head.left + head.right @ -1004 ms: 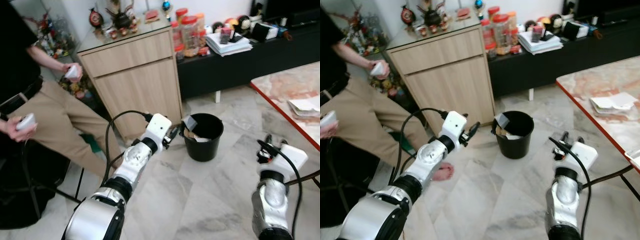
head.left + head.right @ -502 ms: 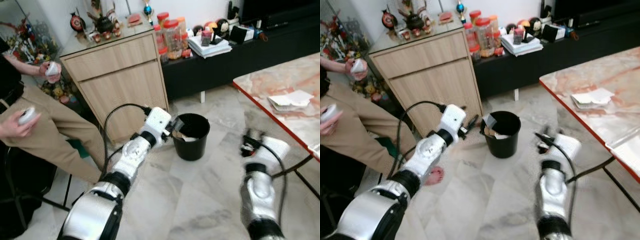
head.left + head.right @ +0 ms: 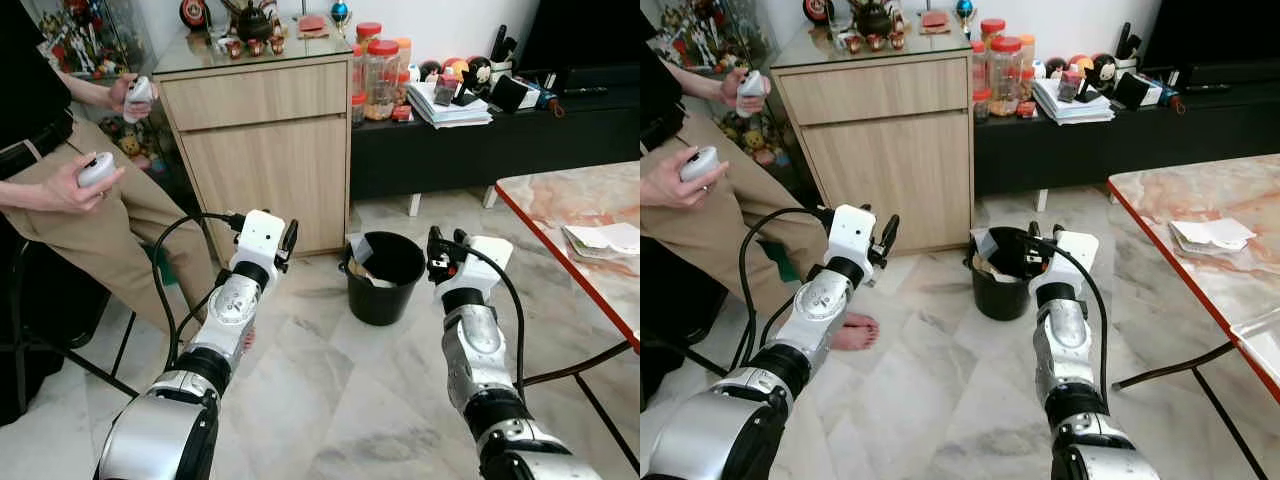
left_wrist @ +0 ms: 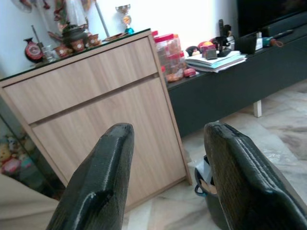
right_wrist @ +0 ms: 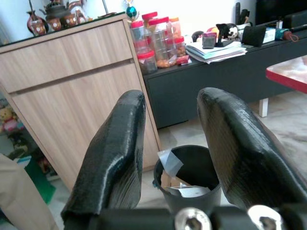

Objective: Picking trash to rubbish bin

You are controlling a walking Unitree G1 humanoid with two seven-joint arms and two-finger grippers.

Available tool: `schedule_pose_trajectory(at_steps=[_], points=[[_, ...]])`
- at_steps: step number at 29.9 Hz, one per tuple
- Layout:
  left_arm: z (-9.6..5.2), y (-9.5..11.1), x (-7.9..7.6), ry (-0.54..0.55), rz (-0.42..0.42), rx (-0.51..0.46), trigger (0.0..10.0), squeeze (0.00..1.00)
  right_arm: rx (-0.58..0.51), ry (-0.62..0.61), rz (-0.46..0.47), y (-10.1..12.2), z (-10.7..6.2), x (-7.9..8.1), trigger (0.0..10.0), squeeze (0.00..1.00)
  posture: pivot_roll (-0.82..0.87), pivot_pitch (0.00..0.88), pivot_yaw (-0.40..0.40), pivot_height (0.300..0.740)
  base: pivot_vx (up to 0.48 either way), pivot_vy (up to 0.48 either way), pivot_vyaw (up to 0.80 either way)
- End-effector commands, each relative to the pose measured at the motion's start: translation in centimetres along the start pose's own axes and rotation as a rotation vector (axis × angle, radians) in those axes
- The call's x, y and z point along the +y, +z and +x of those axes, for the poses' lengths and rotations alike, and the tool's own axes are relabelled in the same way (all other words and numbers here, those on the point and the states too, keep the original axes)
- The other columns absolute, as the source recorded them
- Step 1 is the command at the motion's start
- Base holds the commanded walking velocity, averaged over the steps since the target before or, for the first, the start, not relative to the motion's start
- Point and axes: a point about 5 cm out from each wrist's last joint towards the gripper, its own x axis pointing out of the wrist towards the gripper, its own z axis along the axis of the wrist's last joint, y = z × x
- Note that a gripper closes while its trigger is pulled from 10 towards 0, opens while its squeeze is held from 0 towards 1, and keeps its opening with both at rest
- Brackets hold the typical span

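Left gripper [image 3: 285, 236] and right gripper [image 3: 446, 243], both raised with jaws parted and holding nothing. Between them, on the marble floor [image 3: 340, 390], the black rubbish bin [image 3: 384, 276] containing paper scraps [image 5: 178, 186], near the front corner of the wooden cabinet [image 3: 260, 150]. Folded papers [image 3: 607, 238] lie at the worktop [image 3: 560, 196] edge. Seated person [image 3: 60, 190] beside the cabinet, holding white controllers [image 3: 97, 170].
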Motion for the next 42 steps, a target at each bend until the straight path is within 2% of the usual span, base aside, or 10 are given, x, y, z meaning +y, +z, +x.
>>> schedule_pose_trajectory(at_steps=[1, 13, 20, 28, 29, 42], points=[[0.2, 0.3, 1.2, 0.049, -0.009, -0.011, 10.0, 0.00, -0.003, -0.001, -0.015, 0.3, 0.3, -0.3, 10.0, 0.00, 0.14, 0.000, 0.018, 0.740, 0.000, 0.000, 0.00], [-0.4, -0.4, 3.7, 0.139, -0.015, 0.030, 10.0, 0.00, 0.001, -0.052, -0.020, 0.4, 0.4, -1.7, 10.0, 0.00, 0.15, 0.000, 0.010, 0.740, 0.000, 0.000, 0.00], [0.0, 0.0, 4.0, 0.147, -0.016, 0.026, 10.0, 0.00, -0.020, -0.068, -0.032, 1.1, 0.8, -2.3, 10.0, 0.00, 0.14, 0.000, 0.019, 0.740, 0.000, 0.000, 0.00], [0.9, 0.9, 3.6, 0.124, -0.023, 0.016, 10.0, 0.00, -0.052, -0.108, -0.058, 2.1, 1.0, -3.7, 10.0, 0.00, 0.09, 0.000, 0.045, 0.740, 0.000, 0.000, 0.00], [1.3, 1.3, 3.2, 0.107, -0.029, 0.008, 10.0, 0.00, -0.069, -0.127, -0.069, 2.4, 1.0, -4.3, 10.0, 0.00, 0.07, 0.000, 0.058, 0.740, 0.000, 0.000, 0.00], [2.3, 2.2, 2.0, 0.049, -0.042, 0.000, 10.0, 0.00, -0.102, -0.191, -0.091, 3.1, 0.6, -6.2, 10.0, 0.00, 0.01, 0.000, 0.099, 0.740, 0.000, 0.000, 0.00]])
